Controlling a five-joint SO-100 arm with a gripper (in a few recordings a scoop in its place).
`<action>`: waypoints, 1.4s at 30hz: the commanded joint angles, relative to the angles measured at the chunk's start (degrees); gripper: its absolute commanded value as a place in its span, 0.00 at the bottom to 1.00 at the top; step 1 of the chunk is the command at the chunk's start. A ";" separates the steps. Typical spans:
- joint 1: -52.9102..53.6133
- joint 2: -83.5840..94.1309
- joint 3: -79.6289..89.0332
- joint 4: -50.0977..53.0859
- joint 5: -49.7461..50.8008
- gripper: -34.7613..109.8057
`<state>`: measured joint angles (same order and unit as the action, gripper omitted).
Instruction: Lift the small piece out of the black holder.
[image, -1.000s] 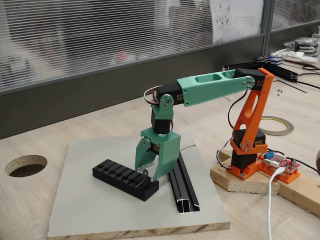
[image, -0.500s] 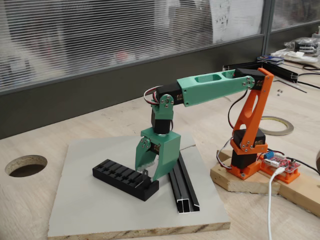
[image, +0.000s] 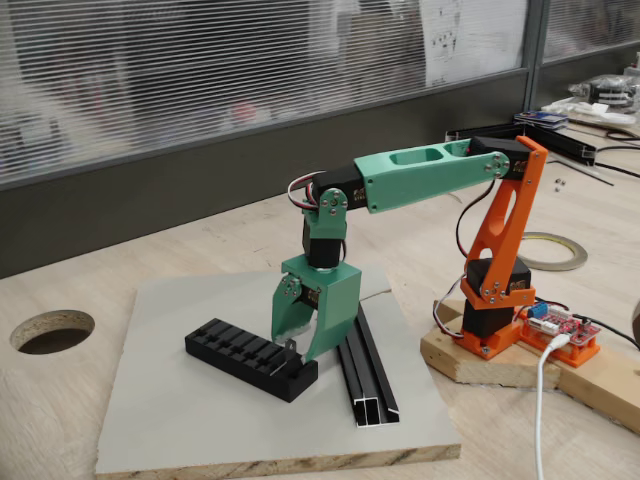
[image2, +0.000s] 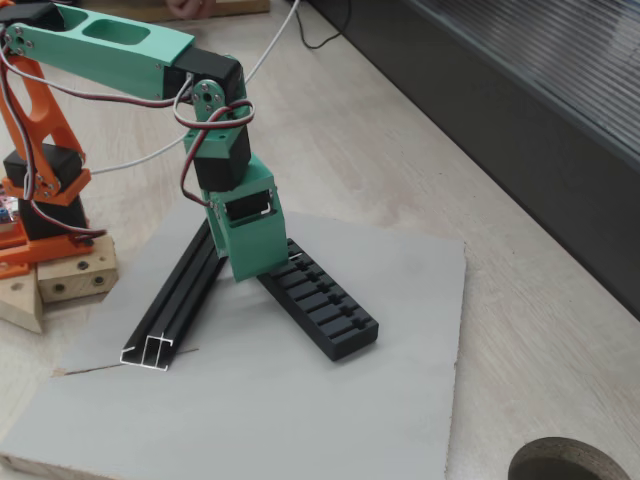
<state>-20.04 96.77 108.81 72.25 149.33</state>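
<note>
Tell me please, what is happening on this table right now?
A green and orange robot arm reaches down over the black holder on a grey board. Its gripper stands at the holder's end next to the black channel rail, around the small piece, which sticks up from a slot. Whether it is clamped, I cannot tell.

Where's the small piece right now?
In a fixed view the small piece stands in the black holder at its right end, between the gripper fingers, left of the rail.
</note>
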 joint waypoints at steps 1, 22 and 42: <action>-0.35 0.35 0.00 1.05 1.32 0.45; -0.18 0.35 0.18 -2.64 1.41 0.37; 0.00 0.35 0.18 -2.20 1.49 0.30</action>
<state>-20.04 96.77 108.81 69.79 149.41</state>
